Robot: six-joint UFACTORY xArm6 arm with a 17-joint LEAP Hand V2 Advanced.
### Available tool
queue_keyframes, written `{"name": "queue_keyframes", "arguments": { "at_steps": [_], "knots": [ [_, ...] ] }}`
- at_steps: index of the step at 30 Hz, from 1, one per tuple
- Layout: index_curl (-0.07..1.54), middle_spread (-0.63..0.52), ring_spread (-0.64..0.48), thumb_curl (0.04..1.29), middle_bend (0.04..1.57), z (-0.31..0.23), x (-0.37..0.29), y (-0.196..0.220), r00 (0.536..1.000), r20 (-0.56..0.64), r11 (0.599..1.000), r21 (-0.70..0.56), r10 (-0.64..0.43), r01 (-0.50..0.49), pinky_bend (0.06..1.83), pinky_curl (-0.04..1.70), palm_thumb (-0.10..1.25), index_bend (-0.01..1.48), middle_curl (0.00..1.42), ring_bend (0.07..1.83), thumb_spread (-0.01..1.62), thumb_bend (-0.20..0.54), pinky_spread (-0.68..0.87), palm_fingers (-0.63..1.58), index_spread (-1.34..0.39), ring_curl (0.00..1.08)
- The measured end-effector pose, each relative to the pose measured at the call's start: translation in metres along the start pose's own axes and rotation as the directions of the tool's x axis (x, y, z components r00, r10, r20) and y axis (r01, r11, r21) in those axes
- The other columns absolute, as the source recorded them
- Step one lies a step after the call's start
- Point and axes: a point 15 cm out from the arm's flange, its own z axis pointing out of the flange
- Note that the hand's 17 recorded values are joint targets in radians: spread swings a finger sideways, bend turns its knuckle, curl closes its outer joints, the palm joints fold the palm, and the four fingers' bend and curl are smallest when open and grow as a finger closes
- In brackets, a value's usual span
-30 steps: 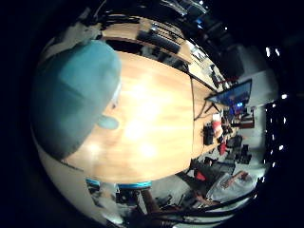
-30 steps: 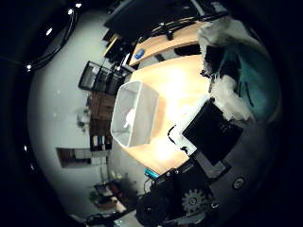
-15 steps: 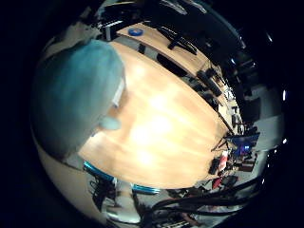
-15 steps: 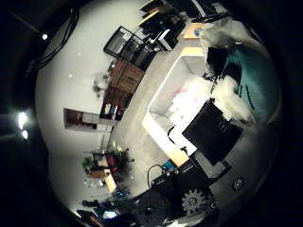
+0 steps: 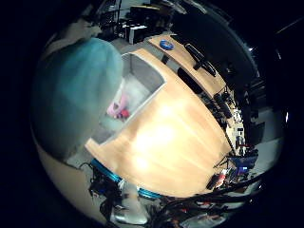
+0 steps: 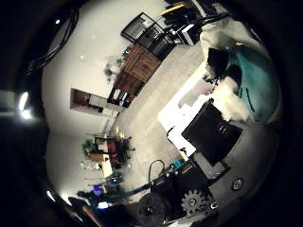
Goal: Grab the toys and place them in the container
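A large teal soft toy (image 5: 76,95) fills much of the little finger side palm view, close against the palm. In the thumb side palm view my hand (image 6: 222,90) has its white and black fingers curled round the same teal toy (image 6: 258,76). A clear, white-walled container (image 5: 142,81) stands on the wooden table (image 5: 180,133), just beside and under the held toy. A pink toy (image 5: 119,106) lies inside the container. A corner of the container (image 6: 185,109) shows next to the fingers in the thumb side palm view.
A blue round thing (image 5: 166,45) lies on the table beyond the container. Desks and chairs (image 5: 214,76) stand along the table's far side. A dark wooden cabinet (image 6: 142,61) stands on the floor by the room's wall.
The camera has swung with the hand: the container with the pink toy has come into the little finger side view beside the teal toy. The hand's hold on the toy is unchanged.
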Motion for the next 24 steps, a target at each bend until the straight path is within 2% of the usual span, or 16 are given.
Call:
{"name": "queue_keyframes", "arguments": {
  "at_steps": [1, 4, 8, 9, 10, 11, 13, 16, 18, 24],
  "knots": [
    [0.99, -0.28, -0.29, 1.07, 1.13, -0.001, -0.003, 0.000, 1.000, 0.010, 1.000, 0.002, 0.000, 0.000, 1.40, 0.75, 0.79, 1.08, 1.04, 1.32, 1.02, -0.076, -0.26, 0.92, -0.30, 0.92],
    [0.95, -0.30, -0.29, 0.99, 1.04, -0.002, -0.004, 0.003, 1.000, 0.015, 1.000, 0.001, -0.008, 0.008, 1.40, 0.72, 0.69, 0.95, 0.99, 1.30, 1.02, -0.064, -0.31, 0.89, -0.33, 0.87],
    [0.90, -0.34, -0.30, 0.90, 0.94, -0.002, -0.002, 0.005, 1.000, 0.009, 1.000, -0.004, -0.010, 0.010, 1.39, 0.68, 0.64, 0.81, 0.94, 1.27, 1.02, -0.044, -0.35, 0.89, -0.38, 0.81],
    [0.88, -0.36, -0.30, 0.88, 0.87, -0.002, -0.002, 0.006, 1.000, 0.006, 1.000, -0.005, -0.010, 0.010, 1.41, 0.67, 0.62, 0.73, 0.91, 1.27, 1.02, -0.046, -0.37, 0.83, -0.40, 0.79],
    [0.84, -0.39, -0.32, 0.84, 0.76, -0.003, -0.002, 0.006, 1.000, 0.005, 1.000, -0.005, -0.011, 0.011, 1.46, 0.67, 0.60, 0.58, 0.86, 1.26, 1.01, -0.046, -0.39, 0.68, -0.43, 0.77],
    [0.83, -0.40, -0.32, 0.83, 0.73, -0.003, -0.001, 0.007, 1.000, 0.004, 1.000, -0.005, -0.012, 0.012, 1.46, 0.67, 0.59, 0.55, 0.85, 1.26, 1.01, -0.045, -0.40, 0.64, -0.44, 0.77],
    [0.75, -0.42, -0.33, 0.77, 0.53, -0.003, -0.002, 0.008, 1.000, 0.005, 1.000, -0.010, -0.012, 0.012, 1.49, 0.65, 0.56, 0.42, 0.76, 1.21, 1.01, -0.044, -0.44, 0.47, -0.50, 0.72],
    [0.67, -0.39, -0.32, 0.71, 0.37, -0.001, -0.001, 0.014, 1.000, 0.006, 0.999, -0.036, -0.012, 0.013, 1.44, 0.62, 0.53, 0.34, 0.67, 1.08, 1.00, -0.045, -0.42, 0.23, -0.55, 0.65],
    [0.62, -0.37, -0.30, 0.67, 0.35, 0.002, 0.002, 0.019, 1.000, -0.002, 0.998, -0.064, -0.013, 0.013, 1.33, 0.59, 0.51, 0.33, 0.63, 0.98, 1.00, -0.043, -0.35, 0.17, -0.58, 0.60],
    [0.54, -0.33, -0.28, 0.60, 0.31, 0.007, 0.003, 0.024, 1.000, -0.009, 0.995, -0.101, -0.019, 0.018, 1.17, 0.51, 0.49, 0.32, 0.55, 0.91, 0.99, -0.034, -0.21, 0.22, -0.60, 0.52]
  ]
}}
